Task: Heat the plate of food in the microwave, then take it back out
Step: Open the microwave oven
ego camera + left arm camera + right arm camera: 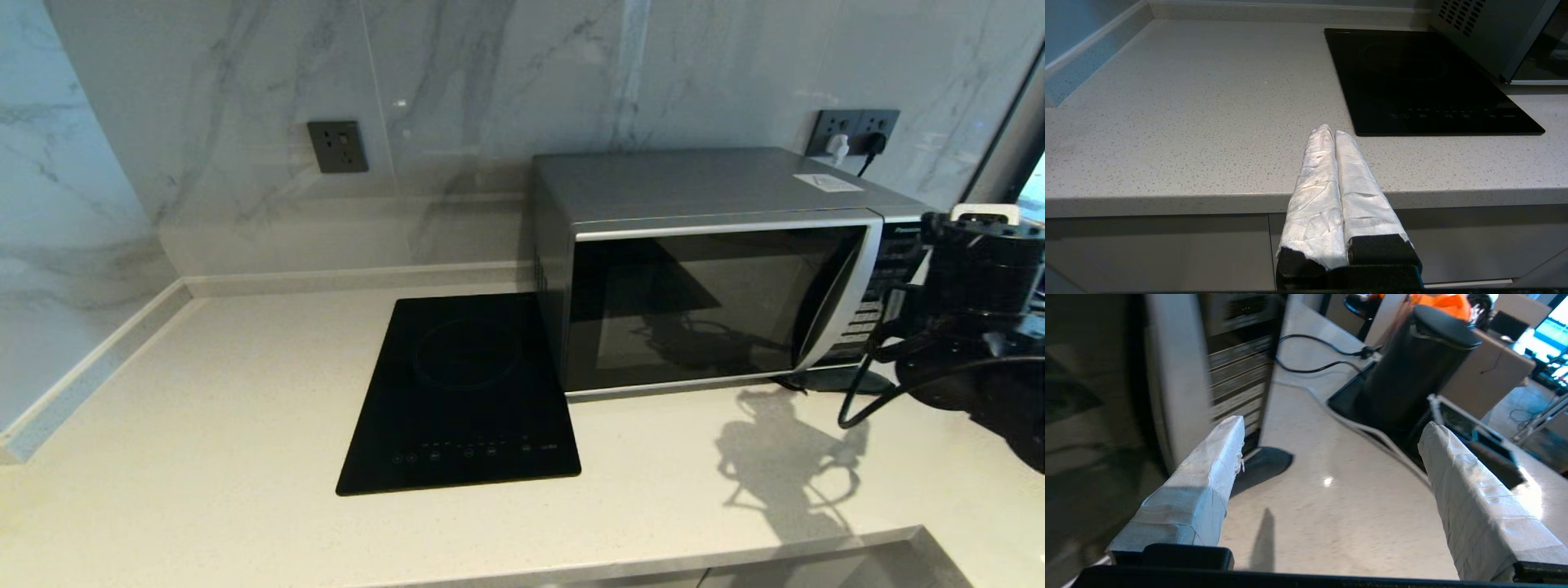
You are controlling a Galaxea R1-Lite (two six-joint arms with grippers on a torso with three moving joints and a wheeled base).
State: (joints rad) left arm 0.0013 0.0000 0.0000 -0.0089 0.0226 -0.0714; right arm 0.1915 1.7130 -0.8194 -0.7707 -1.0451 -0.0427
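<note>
**Right hand spread beside the microwave's button panel, door closed**

The microwave (710, 269) stands at the back right of the desk (204, 408), against the marble wall, with its dark glass door shut and its curved silver handle (841, 302) running down the door's right side. Just beside it on the left, a flat black induction hob (461, 396) lies on the desk, its touch controls toward the front edge.

The right hand (1331, 428) is at the desk's right end, close to the microwave's front right corner. Its taped fingers (1208, 477) are spread wide apart and grasp nothing; one finger sits near the handle and the black button panel (1237, 371). Past the hand, a dark cylindrical appliance (1412, 367) stands on the desk with a black cable (1314, 355) trailing near it.

The left hand (1329, 130) hangs over the desk's front edge, left of the hob, its white-wrapped fingers (1314, 183) pressed together on nothing.

The plate of food cannot be seen in any view.
</note>
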